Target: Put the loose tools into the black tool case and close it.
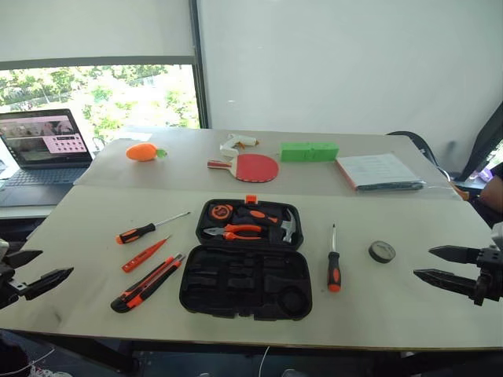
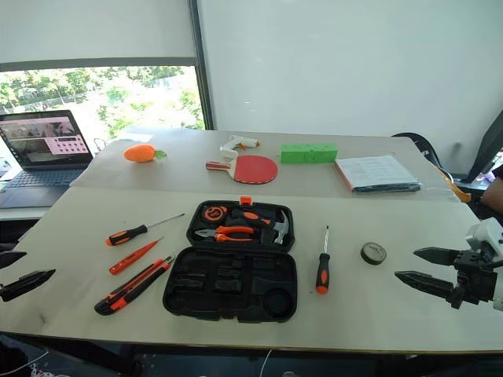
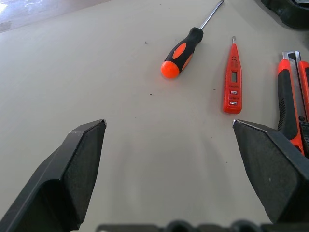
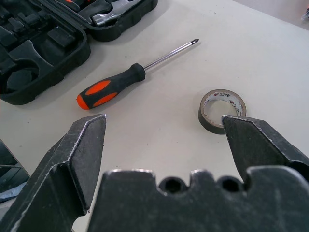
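**Tools loose, case open, both grippers empty**

Left gripper [image 1: 35, 271] hangs with fingers spread, at 9 o'clock from the tool case [image 1: 245, 275]. Right gripper [image 1: 440, 265] likewise spread, grasping nothing, at 3 o'clock. The case lies open mid-table. Between case and left gripper: knife [image 1: 147, 282], red screwdriver [image 1: 145, 254], black-handled screwdriver [image 1: 149, 228]. Toward the right gripper: second screwdriver [image 1: 334, 263], then tape roll [image 1: 382, 251], nearest its fingers.

Black tool case [image 1: 245, 283], orange latch; red-orange slim screwdriver [image 1: 145, 254].
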Tool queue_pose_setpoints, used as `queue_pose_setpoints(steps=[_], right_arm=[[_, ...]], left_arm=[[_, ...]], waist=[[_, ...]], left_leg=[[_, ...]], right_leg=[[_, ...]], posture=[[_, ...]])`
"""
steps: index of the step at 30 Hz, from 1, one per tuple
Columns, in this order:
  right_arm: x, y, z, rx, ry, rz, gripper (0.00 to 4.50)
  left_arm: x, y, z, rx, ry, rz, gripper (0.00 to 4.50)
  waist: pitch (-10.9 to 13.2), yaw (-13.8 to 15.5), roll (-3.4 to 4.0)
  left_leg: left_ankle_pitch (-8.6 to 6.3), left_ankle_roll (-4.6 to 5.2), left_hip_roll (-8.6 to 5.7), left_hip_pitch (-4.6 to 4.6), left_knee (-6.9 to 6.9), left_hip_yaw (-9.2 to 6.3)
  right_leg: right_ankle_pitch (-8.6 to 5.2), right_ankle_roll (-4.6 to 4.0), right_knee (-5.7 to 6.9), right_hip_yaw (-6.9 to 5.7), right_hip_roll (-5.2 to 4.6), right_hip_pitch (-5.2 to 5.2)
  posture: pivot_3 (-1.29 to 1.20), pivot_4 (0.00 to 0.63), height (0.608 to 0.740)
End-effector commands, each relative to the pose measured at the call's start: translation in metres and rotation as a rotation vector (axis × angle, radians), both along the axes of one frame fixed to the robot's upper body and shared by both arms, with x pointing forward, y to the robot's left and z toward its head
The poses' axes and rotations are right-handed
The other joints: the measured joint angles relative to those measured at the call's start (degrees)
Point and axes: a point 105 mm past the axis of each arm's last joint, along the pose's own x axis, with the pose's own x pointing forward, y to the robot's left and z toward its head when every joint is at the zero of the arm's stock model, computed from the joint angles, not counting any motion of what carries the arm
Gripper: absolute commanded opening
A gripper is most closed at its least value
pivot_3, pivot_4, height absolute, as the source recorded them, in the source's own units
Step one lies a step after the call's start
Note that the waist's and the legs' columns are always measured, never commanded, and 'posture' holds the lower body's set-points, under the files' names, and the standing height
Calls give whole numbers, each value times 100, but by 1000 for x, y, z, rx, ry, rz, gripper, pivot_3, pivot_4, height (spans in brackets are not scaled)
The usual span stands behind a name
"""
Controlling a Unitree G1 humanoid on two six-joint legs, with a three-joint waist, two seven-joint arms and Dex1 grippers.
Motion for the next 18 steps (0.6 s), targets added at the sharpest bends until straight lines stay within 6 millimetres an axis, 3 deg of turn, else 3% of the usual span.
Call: queue_pose_setpoints(steps=[1,4,11,14,18], right_arm=[[-2,4,11,-6,-50,-1,4426],[-1,12,7,-30,-44,-3,4426],[-2,40,31,-4,-134,108,4426],[3,70,38,-4,-156,222,4426],[-3,105,43,-17,-185,355,4426]], left_arm=[[4,-2,10,50,-25,-13,4500],[17,-9,7,48,-16,-35,4500],[70,-33,18,41,-34,-177,4500],[97,-49,13,108,29,-280,4500],[120,-54,-2,275,120,-367,4500]], waist=[[0,0,0],[0,21,0],[1,38,-3],[2,13,-4],[2,-38,-4]], left_leg=[[0,0,0,0,0,0],[0,0,0,1,-1,-2],[2,-1,-4,0,8,-3],[2,-1,-9,-1,8,-1],[1,0,-11,-4,7,-7]], right_leg=[[0,0,0,0,0,0],[0,0,1,-1,1,1],[3,6,11,-1,3,4],[5,7,10,1,3,6],[6,5,19,4,12,0]], posture=[[0,150,738],[0,150,738],[0,150,738],[0,150,738],[0,150,738]])
